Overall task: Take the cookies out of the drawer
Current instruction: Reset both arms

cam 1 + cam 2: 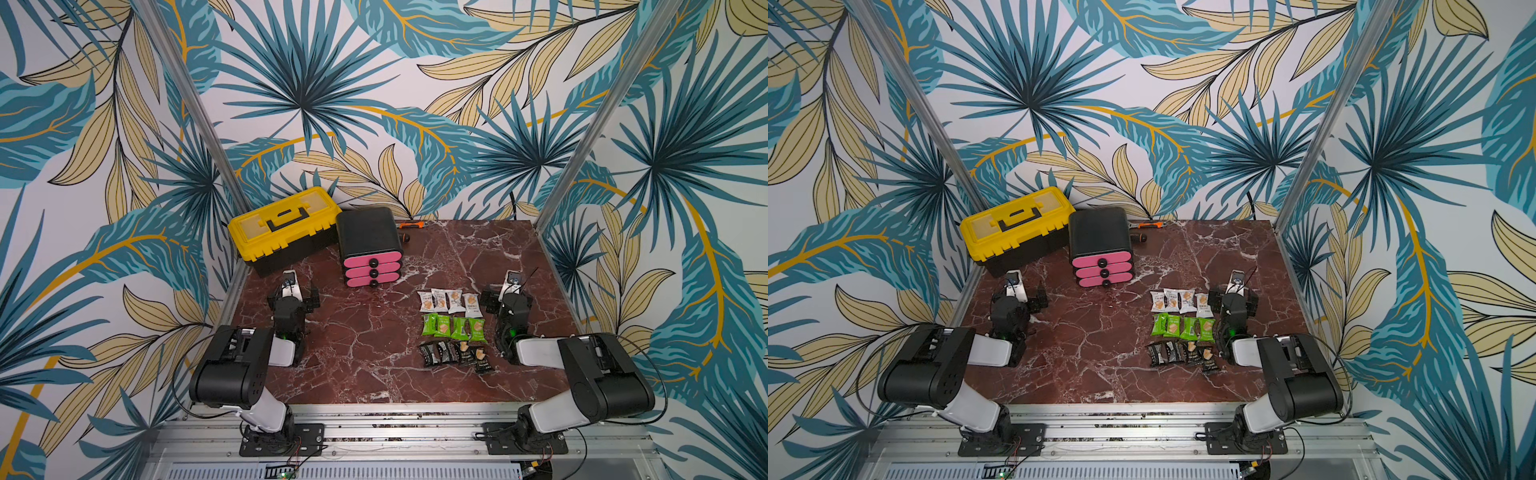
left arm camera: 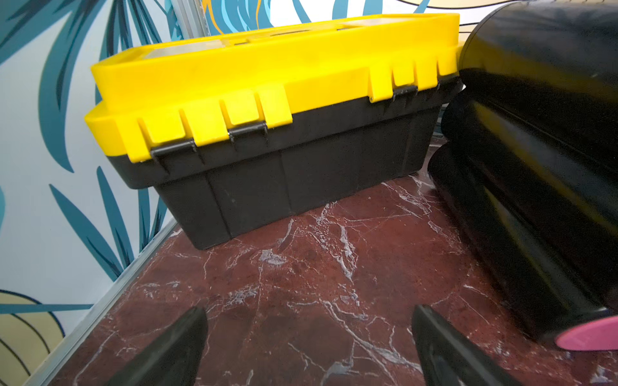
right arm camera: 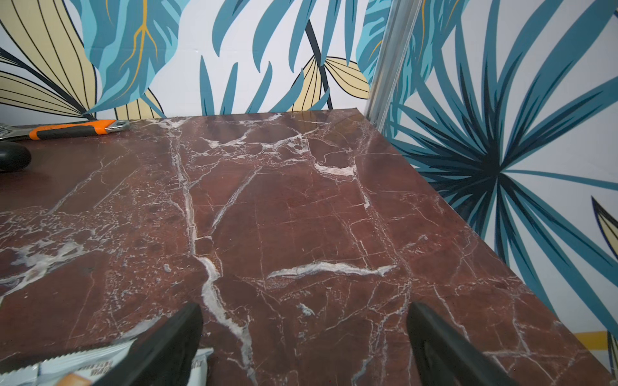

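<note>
White, green and black sealed cookie packets line the red marble worktop. Both the left end effector and the right end effector gape empty, and are best parked clear of the rows.

The toolbox stands rear left on the table, the drawer unit just right of it. The cookies lie front right.

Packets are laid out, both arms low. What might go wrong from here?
The right gripper, jaws open, sits beside the end white packet; a sideways swing could sweep it off. The black packets lie bunched close to the right arm, easy to drag. The left gripper is near the drawer unit and could bump it.
</note>
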Action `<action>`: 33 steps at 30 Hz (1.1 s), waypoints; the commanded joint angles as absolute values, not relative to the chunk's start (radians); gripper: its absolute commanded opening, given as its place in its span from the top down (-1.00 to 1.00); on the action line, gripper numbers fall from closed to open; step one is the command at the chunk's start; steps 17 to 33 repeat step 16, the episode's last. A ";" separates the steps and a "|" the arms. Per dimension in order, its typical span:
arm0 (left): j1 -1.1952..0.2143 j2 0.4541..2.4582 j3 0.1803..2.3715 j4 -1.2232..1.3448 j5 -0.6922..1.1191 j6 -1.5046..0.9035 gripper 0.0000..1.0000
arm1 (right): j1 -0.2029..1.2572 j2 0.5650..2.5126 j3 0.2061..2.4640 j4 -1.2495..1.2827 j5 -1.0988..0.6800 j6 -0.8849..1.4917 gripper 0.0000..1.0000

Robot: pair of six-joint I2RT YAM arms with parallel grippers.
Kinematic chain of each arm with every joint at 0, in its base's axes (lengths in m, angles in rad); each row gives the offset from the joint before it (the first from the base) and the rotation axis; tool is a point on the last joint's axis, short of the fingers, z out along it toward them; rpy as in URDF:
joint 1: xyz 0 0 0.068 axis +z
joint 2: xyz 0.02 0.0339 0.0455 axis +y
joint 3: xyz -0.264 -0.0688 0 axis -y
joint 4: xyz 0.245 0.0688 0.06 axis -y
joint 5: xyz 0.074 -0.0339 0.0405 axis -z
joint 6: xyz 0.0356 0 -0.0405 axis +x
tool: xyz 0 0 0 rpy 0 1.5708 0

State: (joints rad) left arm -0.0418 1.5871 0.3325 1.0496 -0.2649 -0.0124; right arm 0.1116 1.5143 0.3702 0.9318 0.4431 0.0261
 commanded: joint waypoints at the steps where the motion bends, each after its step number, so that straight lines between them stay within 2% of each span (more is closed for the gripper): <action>1: -0.031 1.578 0.351 1.032 -0.258 -0.015 -1.00 | 0.107 1.514 0.376 0.932 0.430 0.040 -0.99; 33: -0.028 1.577 0.351 1.031 -0.233 -0.011 -1.00 | 0.108 1.513 0.376 0.928 0.428 0.041 -0.99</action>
